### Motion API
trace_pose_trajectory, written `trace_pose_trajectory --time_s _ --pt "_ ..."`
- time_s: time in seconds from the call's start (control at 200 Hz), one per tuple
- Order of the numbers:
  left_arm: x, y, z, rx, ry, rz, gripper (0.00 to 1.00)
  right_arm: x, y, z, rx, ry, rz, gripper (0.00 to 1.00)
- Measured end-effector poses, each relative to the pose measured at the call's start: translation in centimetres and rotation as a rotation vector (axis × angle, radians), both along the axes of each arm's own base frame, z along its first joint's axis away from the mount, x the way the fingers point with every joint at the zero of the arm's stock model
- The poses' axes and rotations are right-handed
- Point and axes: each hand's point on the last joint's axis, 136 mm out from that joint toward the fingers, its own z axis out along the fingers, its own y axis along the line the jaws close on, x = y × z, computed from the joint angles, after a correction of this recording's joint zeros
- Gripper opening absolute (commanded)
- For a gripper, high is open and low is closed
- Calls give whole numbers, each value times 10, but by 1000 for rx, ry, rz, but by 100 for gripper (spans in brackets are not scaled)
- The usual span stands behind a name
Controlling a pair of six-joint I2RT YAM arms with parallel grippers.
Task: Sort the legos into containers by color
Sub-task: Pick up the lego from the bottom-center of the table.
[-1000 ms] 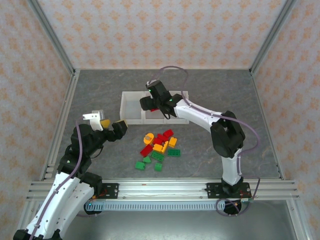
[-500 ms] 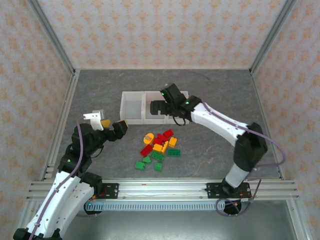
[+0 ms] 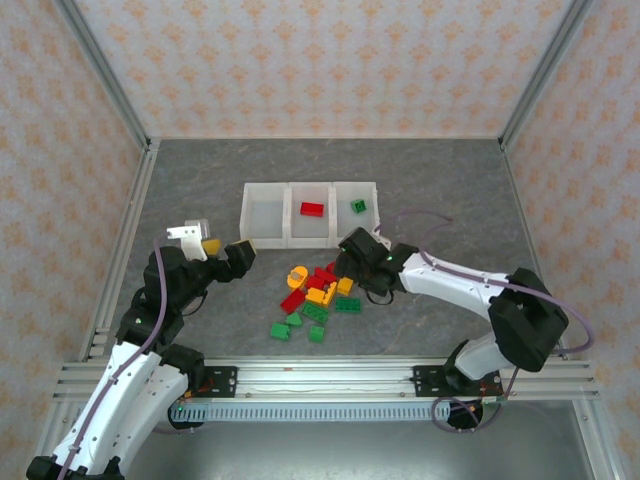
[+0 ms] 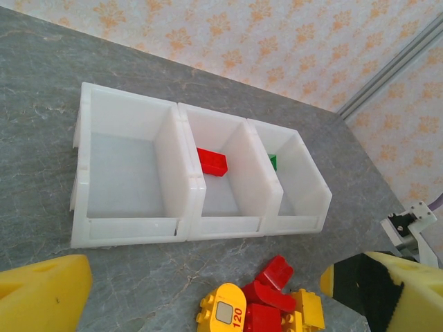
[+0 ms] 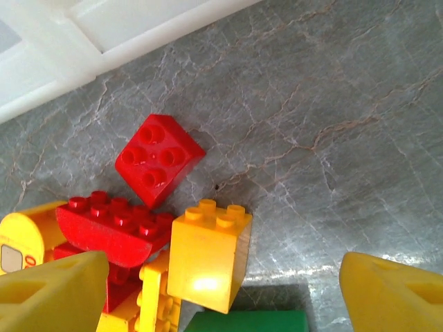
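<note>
— Where's the right gripper (image 3: 350, 268) now?

— Just in front of the bins (image 3: 288, 215), by the right-hand one, hanging over the bin-side edge of the pile (image 3: 318, 290). Its fingers are spread wide with nothing between them. A yellow brick (image 5: 208, 252) sits below the gap.

— Easy pick, then?

— I wouldn't say so. That yellow one is jammed against a long red piece (image 5: 114, 232) on one side, and a green one (image 5: 246, 321) butts up to it. If the fingers come down where they are and close, one could catch the red and drag two colours up together. Or it could shove the heap and scatter it. A loose red square (image 5: 159, 158) lies a little nearer the bins and could get knocked too.

— And the left gripper (image 3: 225, 250)?

— It's off the bins' front-left corner, fingers apart and holding nothing, aimed at the bins. It hasn't budged in the last second.

— What has changed?

— A second ago the right arm was stretched over the middle bin. It has since swung back to the pile, and a red brick (image 3: 313, 209) now lies in that middle bin. A green brick (image 3: 357, 206) lies in the right bin, a spot the arm covered earlier. I see no yellow in any bin yet.
</note>
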Motion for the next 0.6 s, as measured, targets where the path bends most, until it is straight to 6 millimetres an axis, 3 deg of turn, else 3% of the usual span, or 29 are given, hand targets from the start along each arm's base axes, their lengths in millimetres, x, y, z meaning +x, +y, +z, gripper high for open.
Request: trace_pose_trajectory --time_s 0.295,0.601 --pt "-1 0 1 -1 -6 0 99 15 5 -8 -55 -10 -24 64" --pt "-1 0 2 -2 -7 0 99 5 11 -22 -114 14 22 64"
